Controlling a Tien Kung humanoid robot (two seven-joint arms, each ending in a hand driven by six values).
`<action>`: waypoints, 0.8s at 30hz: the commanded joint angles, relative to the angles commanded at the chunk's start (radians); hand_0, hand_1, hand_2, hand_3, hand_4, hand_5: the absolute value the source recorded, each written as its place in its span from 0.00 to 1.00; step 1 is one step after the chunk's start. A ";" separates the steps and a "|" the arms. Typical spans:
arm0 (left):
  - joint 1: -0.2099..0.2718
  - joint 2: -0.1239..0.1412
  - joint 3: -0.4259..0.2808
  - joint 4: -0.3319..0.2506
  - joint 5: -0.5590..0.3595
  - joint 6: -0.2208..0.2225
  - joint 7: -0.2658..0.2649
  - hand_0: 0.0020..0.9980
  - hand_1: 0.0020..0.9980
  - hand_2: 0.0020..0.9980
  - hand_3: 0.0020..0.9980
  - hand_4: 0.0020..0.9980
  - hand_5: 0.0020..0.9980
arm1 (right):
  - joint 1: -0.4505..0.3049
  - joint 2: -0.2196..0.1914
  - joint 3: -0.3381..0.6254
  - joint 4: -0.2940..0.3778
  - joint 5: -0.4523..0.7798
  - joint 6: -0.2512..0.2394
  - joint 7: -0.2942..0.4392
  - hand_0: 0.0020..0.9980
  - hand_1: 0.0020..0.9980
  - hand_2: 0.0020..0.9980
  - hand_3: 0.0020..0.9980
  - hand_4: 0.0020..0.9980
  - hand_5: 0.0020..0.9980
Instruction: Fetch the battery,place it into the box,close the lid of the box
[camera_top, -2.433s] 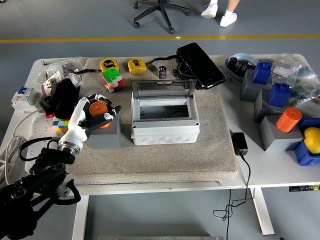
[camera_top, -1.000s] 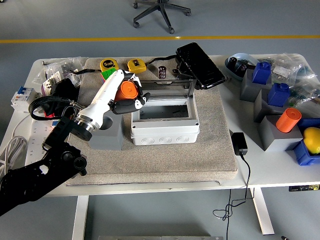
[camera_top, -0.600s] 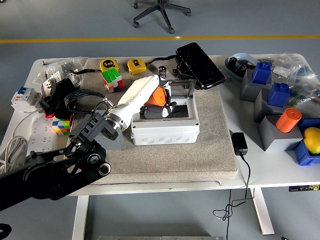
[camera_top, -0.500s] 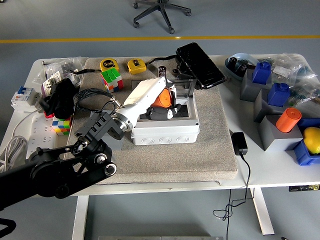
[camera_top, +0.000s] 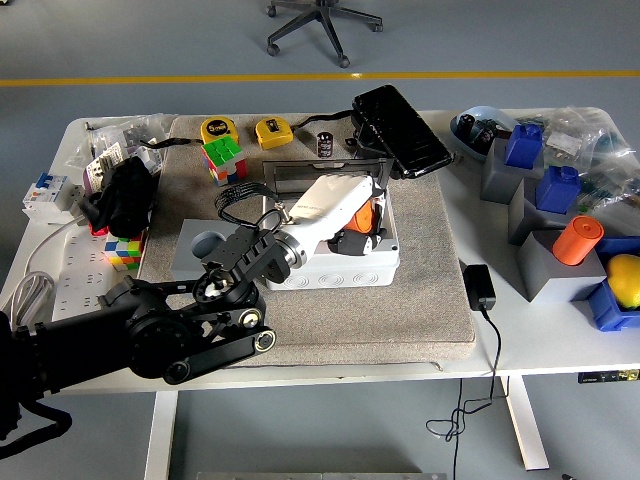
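Observation:
My left hand (camera_top: 358, 226) reaches from the lower left over the white box (camera_top: 331, 263) in the middle of the mat. Its fingers are shut on the orange cylindrical battery (camera_top: 363, 218), held low over the right part of the box's opening. The box's clear lid (camera_top: 318, 174) stands open, tilted back behind the opening. The grey stand (camera_top: 205, 250) that carried the battery is bare, left of the box. My forearm hides most of the box's inside. My right hand is out of view.
Behind the box lie a colour cube (camera_top: 224, 158), two yellow tape measures (camera_top: 272, 132) and a black case (camera_top: 399, 129). At the right stand grey blocks with blue parts and another orange battery (camera_top: 577, 240). A black adapter (camera_top: 478, 286) lies right of the mat.
My left hand lifted the orange battery off the grey stand and carried it rightward. It now sits over the right part of the open box.

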 joint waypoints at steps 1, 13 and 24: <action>-0.006 -0.008 0.010 0.015 0.005 0.000 0.001 0.18 0.11 0.09 0.21 0.78 0.00 | 0.001 0.000 -0.001 0.001 -0.001 0.000 0.000 0.61 0.63 0.59 0.56 0.90 0.46; -0.036 -0.049 0.059 0.120 0.017 -0.007 0.007 0.20 0.14 0.12 0.24 0.93 0.01 | 0.003 -0.002 -0.008 0.003 -0.001 -0.002 0.000 0.60 0.63 0.59 0.56 0.90 0.46; -0.034 -0.049 0.046 0.141 -0.005 -0.028 0.009 0.28 0.38 0.38 0.41 0.99 0.07 | 0.001 -0.001 0.000 0.009 -0.012 -0.004 0.001 0.61 0.63 0.59 0.56 0.90 0.46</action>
